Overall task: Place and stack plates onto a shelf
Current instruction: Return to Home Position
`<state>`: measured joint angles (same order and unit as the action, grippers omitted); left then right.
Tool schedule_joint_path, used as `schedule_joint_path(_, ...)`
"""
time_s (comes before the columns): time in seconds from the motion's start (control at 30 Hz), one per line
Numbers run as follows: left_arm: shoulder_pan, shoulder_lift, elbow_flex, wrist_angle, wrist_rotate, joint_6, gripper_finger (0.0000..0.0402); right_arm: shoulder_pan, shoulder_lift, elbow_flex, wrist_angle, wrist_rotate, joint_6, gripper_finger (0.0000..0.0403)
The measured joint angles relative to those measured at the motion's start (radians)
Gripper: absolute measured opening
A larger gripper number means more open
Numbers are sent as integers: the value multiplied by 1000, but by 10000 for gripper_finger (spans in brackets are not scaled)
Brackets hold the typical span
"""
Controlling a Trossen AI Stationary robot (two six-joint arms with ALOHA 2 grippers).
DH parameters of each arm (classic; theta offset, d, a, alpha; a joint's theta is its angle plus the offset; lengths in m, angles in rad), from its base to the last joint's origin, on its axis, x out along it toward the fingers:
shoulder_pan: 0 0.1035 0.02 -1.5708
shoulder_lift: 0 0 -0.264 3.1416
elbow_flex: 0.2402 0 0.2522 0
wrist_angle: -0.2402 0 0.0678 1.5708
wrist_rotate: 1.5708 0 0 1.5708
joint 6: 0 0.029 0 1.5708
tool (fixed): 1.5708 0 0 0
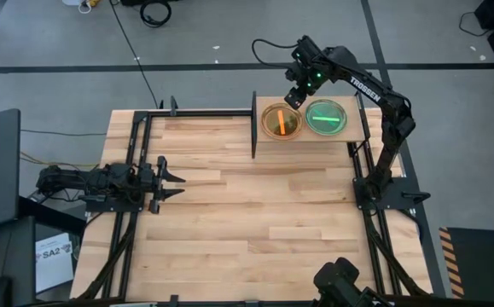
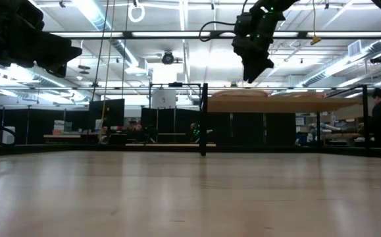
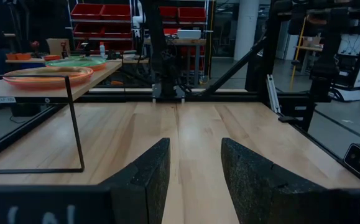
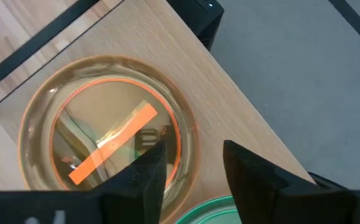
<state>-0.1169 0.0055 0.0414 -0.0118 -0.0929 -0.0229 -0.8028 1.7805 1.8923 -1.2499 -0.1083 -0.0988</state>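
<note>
A raised light-wood shelf (image 1: 310, 147) stands at the table's far right. On its left half rests an orange translucent plate (image 1: 281, 120) (image 4: 105, 143), flat on its base. A green plate (image 1: 326, 117) (image 4: 211, 211) lies flat beside it on the right half. How many plates each pile holds I cannot tell. My right gripper (image 1: 296, 95) (image 4: 192, 168) hangs open above the orange plate's far rim, slanting down. In the low view it (image 2: 254, 69) is clear of the shelf (image 2: 276, 102). My left gripper (image 1: 174, 181) (image 3: 195, 174) waits open at the table's left edge.
A thin black metal frame (image 1: 254, 128) (image 3: 74, 124) stands upright at the shelf's left end. Black rails (image 1: 136, 162) run along the table's left and right sides. Bare wooden tabletop (image 1: 264, 213) stretches between the two arms.
</note>
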Motion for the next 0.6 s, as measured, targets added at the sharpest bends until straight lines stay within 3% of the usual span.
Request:
schedule_joint_path(0.23, 0, 0, 0, 0, 0, 6, 151, 0, 0, 0, -2, 13, 3, 181)
schedule_joint_path(0.6, 0, 0, 0, 0, 0, 9, 151, 14, -3, 0, -161, 0, 20, 152)
